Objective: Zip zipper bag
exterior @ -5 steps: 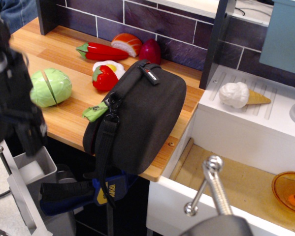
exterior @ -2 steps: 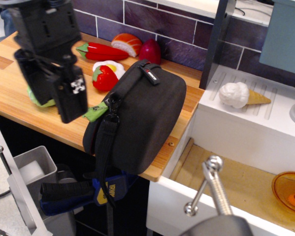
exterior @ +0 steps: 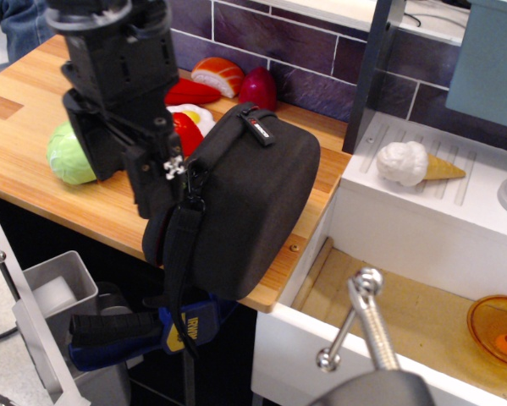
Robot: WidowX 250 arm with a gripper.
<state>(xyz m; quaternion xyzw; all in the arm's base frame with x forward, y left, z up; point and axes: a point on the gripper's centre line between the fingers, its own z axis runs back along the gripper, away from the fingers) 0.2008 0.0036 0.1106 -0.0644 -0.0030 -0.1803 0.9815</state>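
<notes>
**Pincer at the zipper edge, upper left of bag**

Pincer [exterior: 160, 182] sits against the upper-left edge of the zipper bag [exterior: 240, 203], close to where the strap [exterior: 179, 245] meets the zipper line. Finger state: cannot tell; the near finger hides the gap.

Bag stands on its side at the front edge of the wooden counter [exterior: 16, 169], lower part overhanging. A blue-and-black clamp [exterior: 143, 330] sits beneath.

Judgement: step in hand is finding the zipper pull. Pull itself too small to identify. Best to grip only the tab, then draw along the curved edge, following the rounded corner, not straight across.

Materials: bag is matte black fabric, semi-rigid, rounded-rectangular; strap is flat webbing; handle [exterior: 257, 125] carries a red-white tag. Toy cabbage [exterior: 67, 156] looks smooth plastic.
</notes>
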